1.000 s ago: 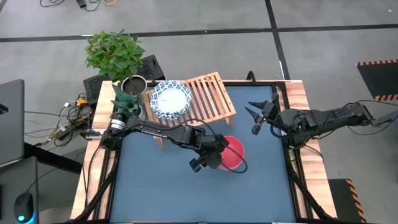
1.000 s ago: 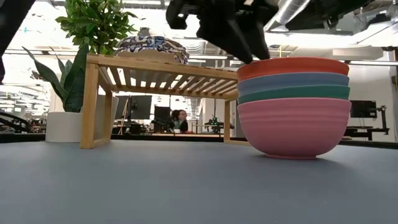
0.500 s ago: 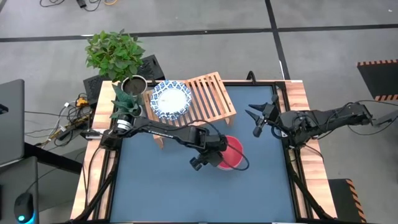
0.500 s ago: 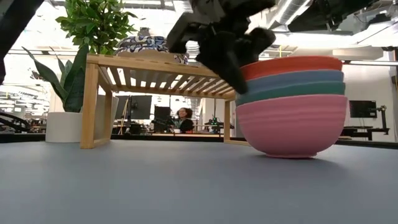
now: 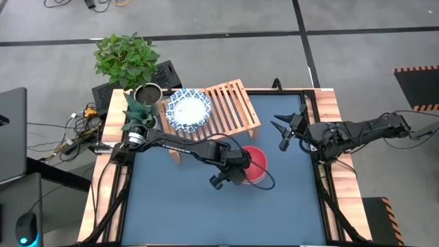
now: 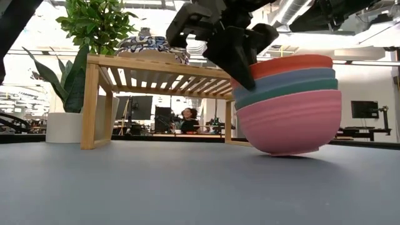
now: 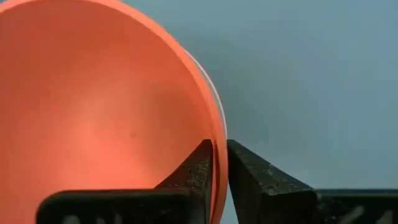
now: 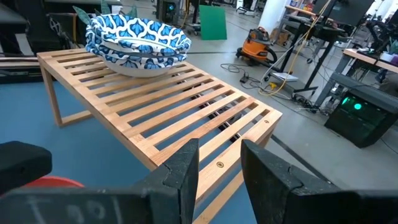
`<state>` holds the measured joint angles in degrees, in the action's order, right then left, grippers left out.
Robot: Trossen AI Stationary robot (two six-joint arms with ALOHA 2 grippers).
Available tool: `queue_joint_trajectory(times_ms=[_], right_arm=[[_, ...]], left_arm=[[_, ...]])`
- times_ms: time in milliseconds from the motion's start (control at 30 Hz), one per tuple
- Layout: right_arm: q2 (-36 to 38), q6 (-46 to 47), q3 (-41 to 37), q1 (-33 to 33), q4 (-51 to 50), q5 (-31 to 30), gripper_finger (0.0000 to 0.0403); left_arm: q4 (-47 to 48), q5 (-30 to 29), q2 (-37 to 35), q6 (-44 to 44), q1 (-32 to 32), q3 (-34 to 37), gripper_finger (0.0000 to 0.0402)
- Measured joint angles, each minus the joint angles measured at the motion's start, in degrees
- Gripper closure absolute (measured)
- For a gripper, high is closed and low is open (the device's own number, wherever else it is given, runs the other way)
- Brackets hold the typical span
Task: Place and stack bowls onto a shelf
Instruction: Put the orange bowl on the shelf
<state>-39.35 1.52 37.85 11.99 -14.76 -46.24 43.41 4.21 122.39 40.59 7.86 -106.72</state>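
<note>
A stack of bowls, red on top, then blue, teal and pink, stands tipped on the blue table in front of the shelf. Only the pink bowl's base touches the table. My left gripper is shut on the red bowl at the stack's left side. Two white and blue patterned bowls sit nested on the shelf's left half. My right gripper hangs open and empty to the right of the shelf, close to the table's right edge. My left gripper pinches the red bowl's rim on the stack's left side, one finger inside the bowl and one outside. The fingers slant down from above and from the table's left. The whole stack leans with the hold, lower on the gripper's side and raised on the right.
A leafy plant and a smaller pot stand at the table's far left corner, beside the shelf. The right half of the shelf is bare slats. People sit at desks in the room beyond the table.
My left gripper has come down on the stack's left rim and shut on it. The stack, which stood level, has tipped: its left side has sunk and its right side has risen off the table. It has also shifted slightly toward the table's left edge.
</note>
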Motion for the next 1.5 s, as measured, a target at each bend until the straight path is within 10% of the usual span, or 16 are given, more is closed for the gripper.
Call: queue_joint_trajectory(times_ms=[533, 900, 1500], right_arm=[[0.0, 0.0, 0.0, 0.0, -0.2, 0.4, 0.0258], [0.0, 0.1, 0.0, 0.0, -0.2, 0.4, 0.0258], [0.0, 0.0, 0.0, 0.0, -0.2, 0.4, 0.0258]], left_arm=[[-0.4, -0.3, -0.2, -2.1, 0.0, -0.8, 0.0280], [-0.3, -0.2, -0.2, -2.3, 0.2, -0.8, 0.0392], [2.9, 3.4, -0.7, -7.4, 2.7, -9.1, 0.0401]])
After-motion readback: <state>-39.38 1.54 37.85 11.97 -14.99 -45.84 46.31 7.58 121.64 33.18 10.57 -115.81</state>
